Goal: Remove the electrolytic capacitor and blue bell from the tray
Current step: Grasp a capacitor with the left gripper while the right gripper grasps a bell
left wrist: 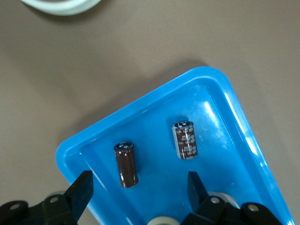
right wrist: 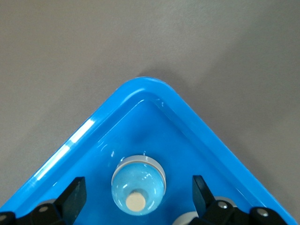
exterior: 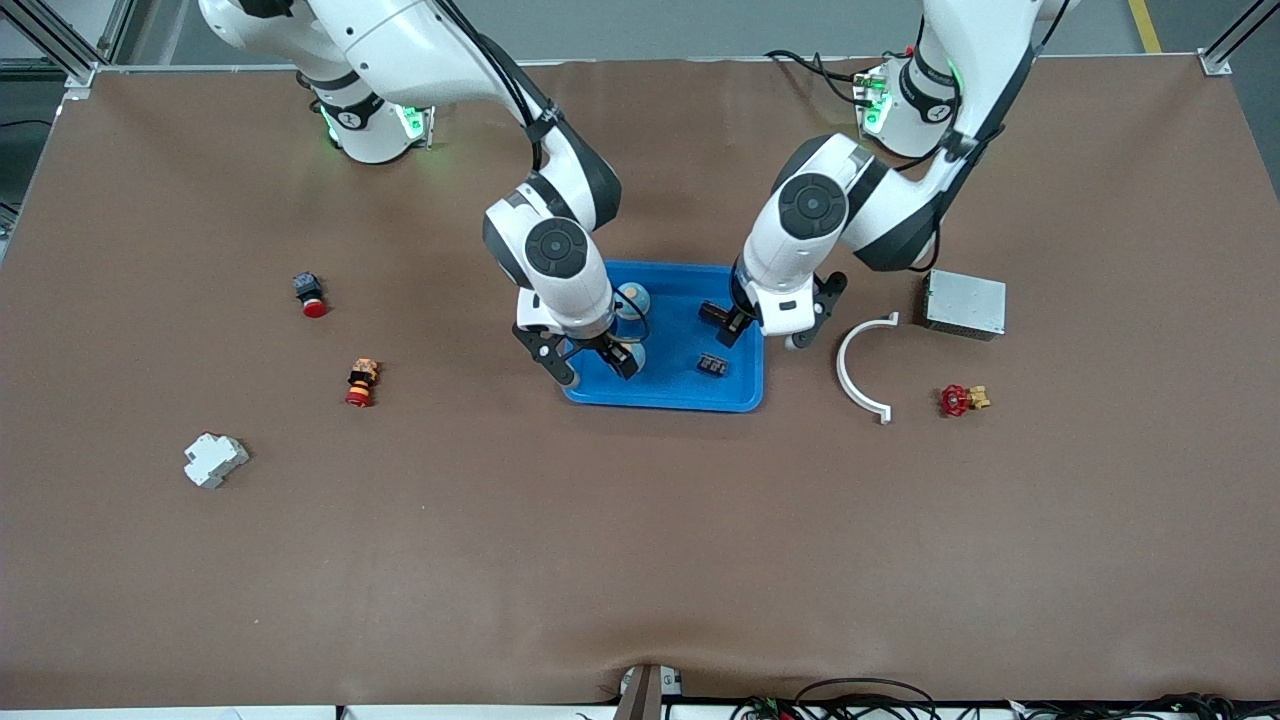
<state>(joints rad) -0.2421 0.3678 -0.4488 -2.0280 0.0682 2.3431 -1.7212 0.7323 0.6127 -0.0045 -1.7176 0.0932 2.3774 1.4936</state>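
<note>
Blue bell (right wrist: 138, 184) sits in a corner of the tray (exterior: 740, 395), between the right gripper's (right wrist: 139, 192) spread fingers; it should descend centred before closing. Left gripper (left wrist: 139, 190), also unclenched, hovers over two capacitors (left wrist: 125, 164) in the tray and should pick one, avoiding its neighbour.

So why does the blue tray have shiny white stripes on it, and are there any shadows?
Left wrist view: lamp glare streaks the tray rim, and a soft shadow lies on the brown table beside it. Right wrist view: a white glint sits on the rim, and the blue bell looks glossy. Front view: even light, with faint shadows under the arms.
</note>
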